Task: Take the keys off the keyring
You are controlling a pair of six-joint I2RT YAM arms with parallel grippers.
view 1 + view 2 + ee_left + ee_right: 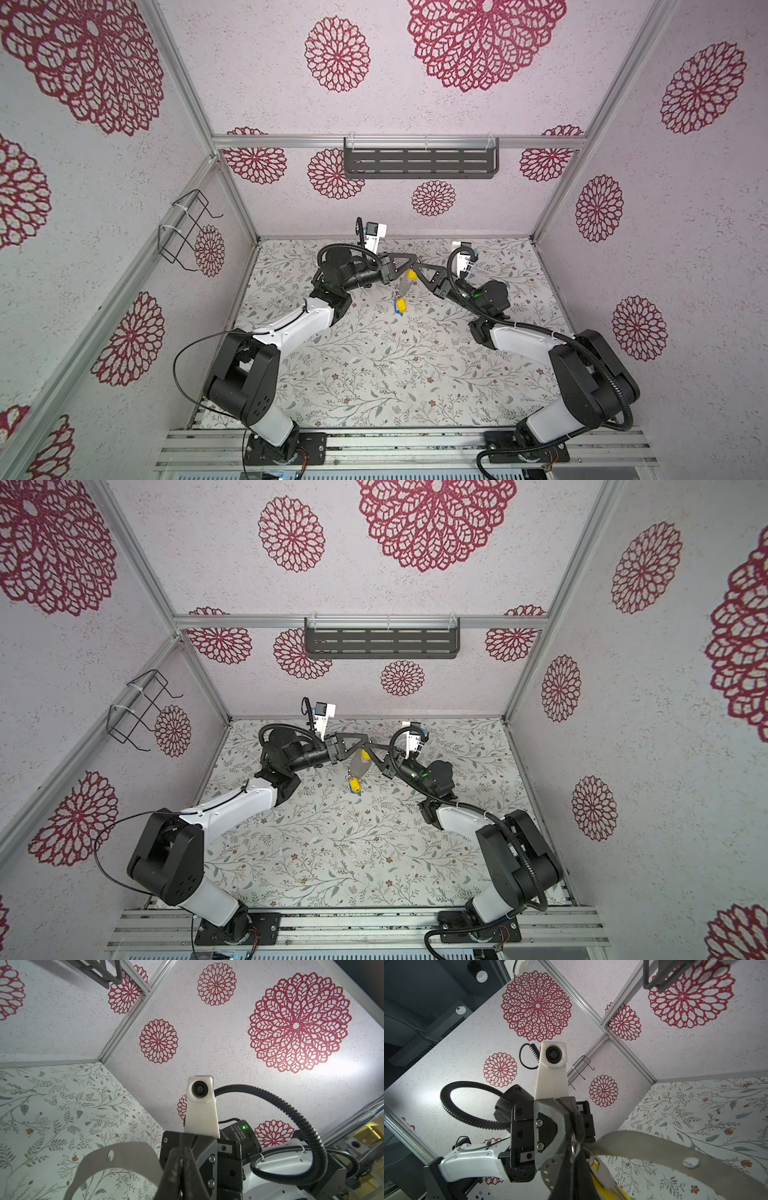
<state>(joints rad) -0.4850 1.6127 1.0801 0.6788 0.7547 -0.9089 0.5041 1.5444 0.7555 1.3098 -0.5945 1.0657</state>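
**Grey keyring [404, 287] hung between two clenched grippers**

Flat and steel-grey, the keyring dangled from its upper end near the middle of the cell, toward the back. In both top views it was held clear of the floral table [374, 365]. The left gripper [414, 261] and the right gripper [419, 267] met tip to tip just above it, each with its jaws pressed together.

In the right wrist view the right gripper's jaws were pinched on the small split ring [574, 1148] of a yellow key [601, 1178], which lay just beside the keyring's rim. In a top view that yellow key [411, 274] sat directly under the meeting tips. The left gripper was clamped on the keyring itself. The left wrist view showed the keyring [124, 1157] running into closed fingers.

At the keyring's low end hung a second yellow key [400, 305], with a blue key [402, 313] peeping out beneath it. How many more keys hung there could not be told.
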